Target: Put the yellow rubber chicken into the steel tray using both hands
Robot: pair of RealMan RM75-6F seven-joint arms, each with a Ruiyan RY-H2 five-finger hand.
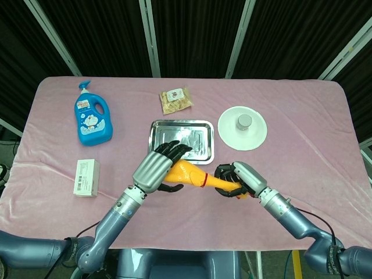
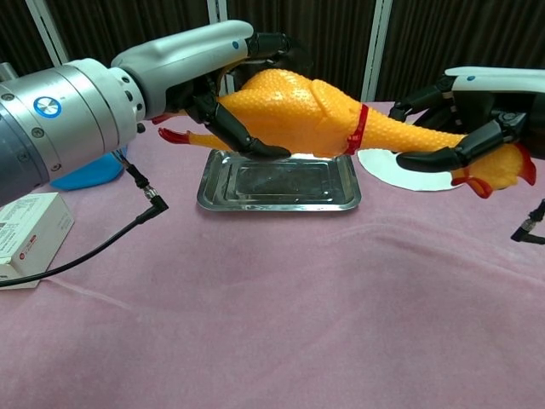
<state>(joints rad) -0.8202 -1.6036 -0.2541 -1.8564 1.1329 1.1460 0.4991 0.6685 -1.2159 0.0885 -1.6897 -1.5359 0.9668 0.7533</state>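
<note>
Nearest to me, I had the rubber chicken (image 1: 195, 176) up off the pink tablecloth (image 1: 302, 145), held lengthwise between both hands just short of the steel tray (image 1: 181, 141), at about six o'clock from it. In the chest view the chicken (image 2: 315, 115) hung level above the tray's (image 2: 278, 186) far rim, touching neither the tray nor the cloth.

My left hand (image 1: 157, 168) held the body end. Its fingers (image 2: 243, 138) were opened out under the belly, with others reaching over the back, so they were no longer wrapped around it. The chicken's red feet stuck out past that hand toward nine o'clock.

My right hand (image 1: 239, 178) held the neck end at three o'clock from the body. Its fingers (image 2: 447, 156) were closed round the neck from above and below, and the red comb and beak poked out beyond them.

Farther out at nine o'clock a white box (image 1: 86, 177) lay on the cloth. Beyond the tray, at two o'clock, a white plate (image 1: 242, 128) carried a small grey lid-like piece. At twelve o'clock from the tray lay a snack packet (image 1: 176, 99), and at ten o'clock a blue detergent bottle (image 1: 92, 115) lay flat on the cloth.
</note>
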